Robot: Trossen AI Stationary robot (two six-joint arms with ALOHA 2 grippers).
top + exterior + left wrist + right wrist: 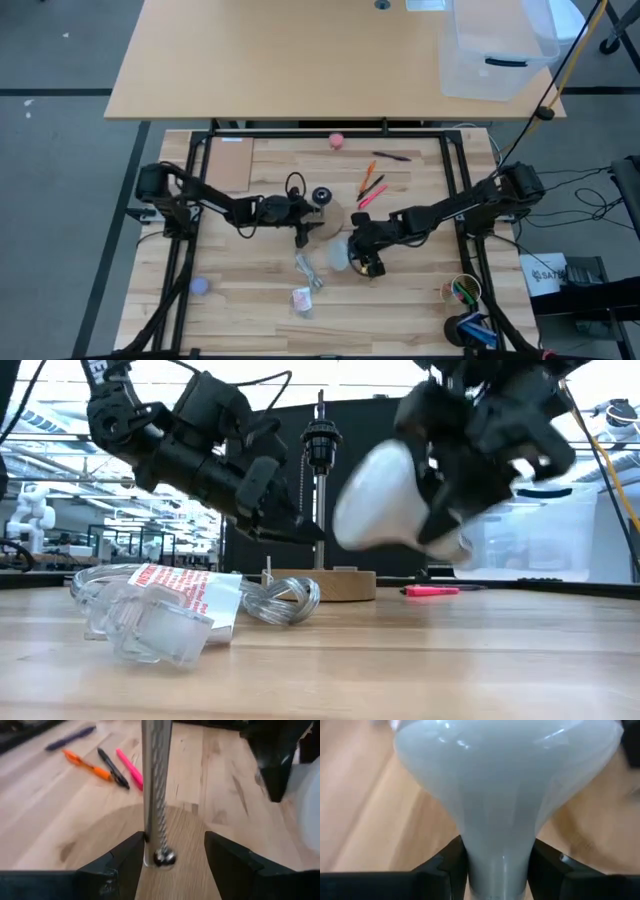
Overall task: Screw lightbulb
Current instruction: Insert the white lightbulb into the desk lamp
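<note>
Right gripper [497,870] pinches the frosted white lightbulb [340,254] by its neck, at five o'clock of the round wooden socket stand [331,214]. The left gripper [172,860], open, straddles the stand's metal post [156,790]. Tip the bulb upright first, then thread gently.

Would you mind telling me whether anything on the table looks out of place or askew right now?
Nothing looks damaged or spilled. The white frosted lightbulb lies sideways in the right gripper, clear of the table. The left gripper straddles the metal post of the round wooden base. The lamp's clear cord lies loose nearby.
</note>
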